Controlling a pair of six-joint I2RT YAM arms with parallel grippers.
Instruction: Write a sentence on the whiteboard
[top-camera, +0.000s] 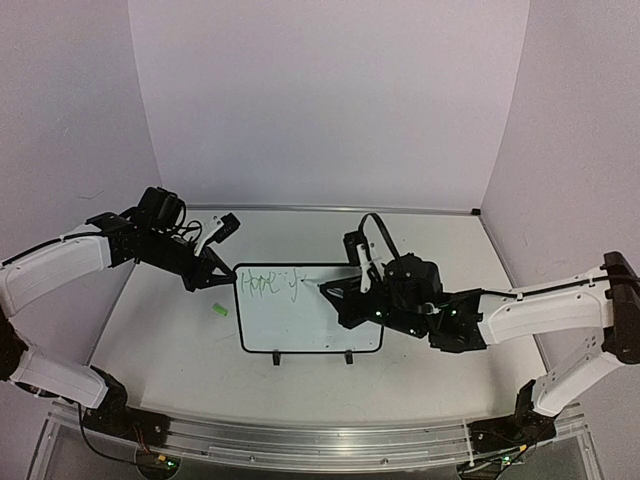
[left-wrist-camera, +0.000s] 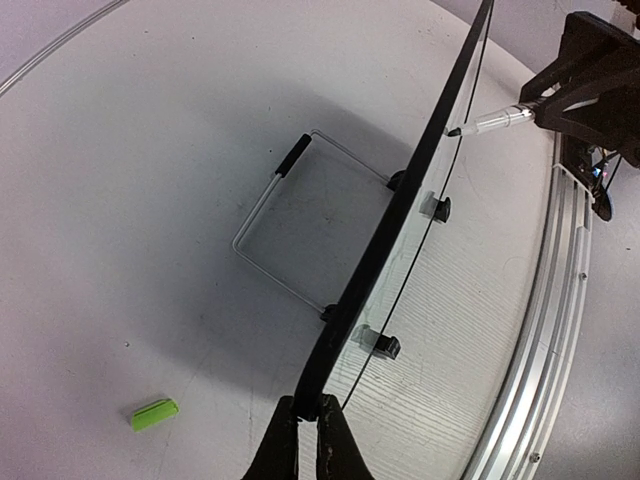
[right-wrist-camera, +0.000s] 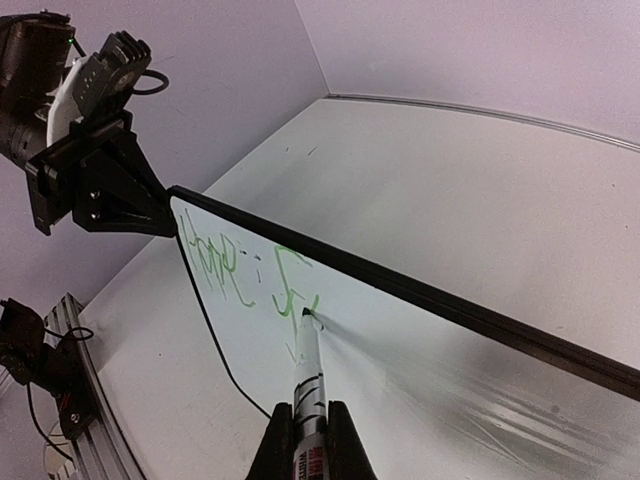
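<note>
The whiteboard (top-camera: 310, 325) stands tilted on the table on two black feet. Light-green writing (top-camera: 266, 282) reads roughly "Hope f" along its top left; in the right wrist view the writing (right-wrist-camera: 240, 262) ends at the pen tip. My left gripper (top-camera: 224, 276) is shut on the board's upper left corner; the left wrist view shows its jaws pinching the black edge (left-wrist-camera: 395, 215). My right gripper (top-camera: 345, 297) is shut on a marker (right-wrist-camera: 309, 370), whose tip touches the board face (right-wrist-camera: 430, 390) at the last green stroke.
A small green marker cap (top-camera: 219, 310) lies on the table left of the board, also in the left wrist view (left-wrist-camera: 154, 413). A wire stand (left-wrist-camera: 290, 225) props the board from behind. An aluminium rail (top-camera: 300, 440) runs along the near edge. Walls close the back and sides.
</note>
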